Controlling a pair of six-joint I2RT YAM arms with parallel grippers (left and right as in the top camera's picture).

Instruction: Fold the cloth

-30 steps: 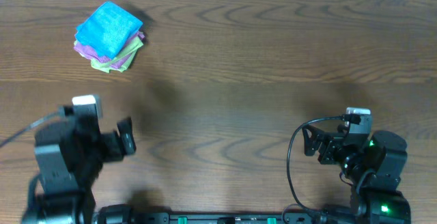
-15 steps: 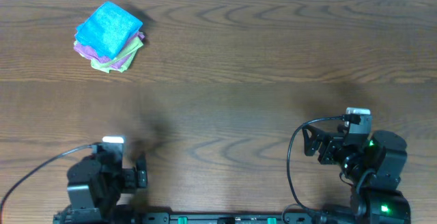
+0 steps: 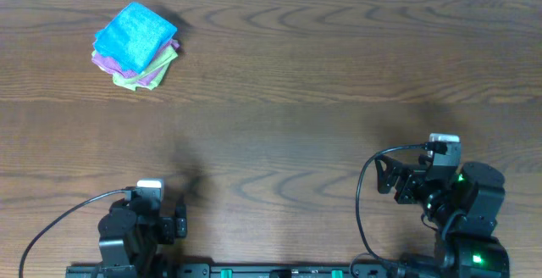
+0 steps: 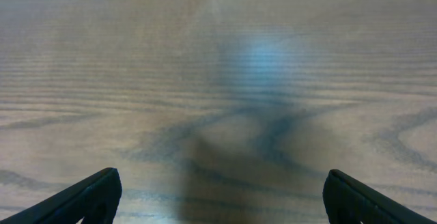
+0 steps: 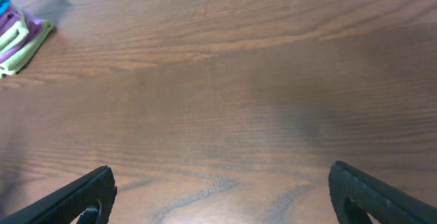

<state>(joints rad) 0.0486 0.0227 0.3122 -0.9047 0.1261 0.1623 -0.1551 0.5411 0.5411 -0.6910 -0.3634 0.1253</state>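
The sky-blue cloth (image 3: pixel 135 33) lies folded on top of a stack at the table's far left in the overhead view. My left gripper (image 3: pixel 176 219) sits at the near left edge, far from the cloth; its wrist view shows both fingers (image 4: pixel 218 200) wide apart over bare wood, open and empty. My right gripper (image 3: pixel 388 176) rests at the near right, also open and empty (image 5: pixel 222 193). In the right wrist view only a sliver of the blue cloth (image 5: pixel 3 4) shows at the far left edge.
Under the blue cloth lie a purple folded cloth (image 3: pixel 106 61) and a light green folded cloth (image 3: pixel 140 80); both show in the right wrist view, purple (image 5: pixel 15 29) and green (image 5: pixel 24 46). The wooden table (image 3: pixel 296 91) spans the view. Black cables trail from both arm bases.
My left arm has pulled back toward the near edge and lowered to its base. The right arm and the cloth stack have not moved.
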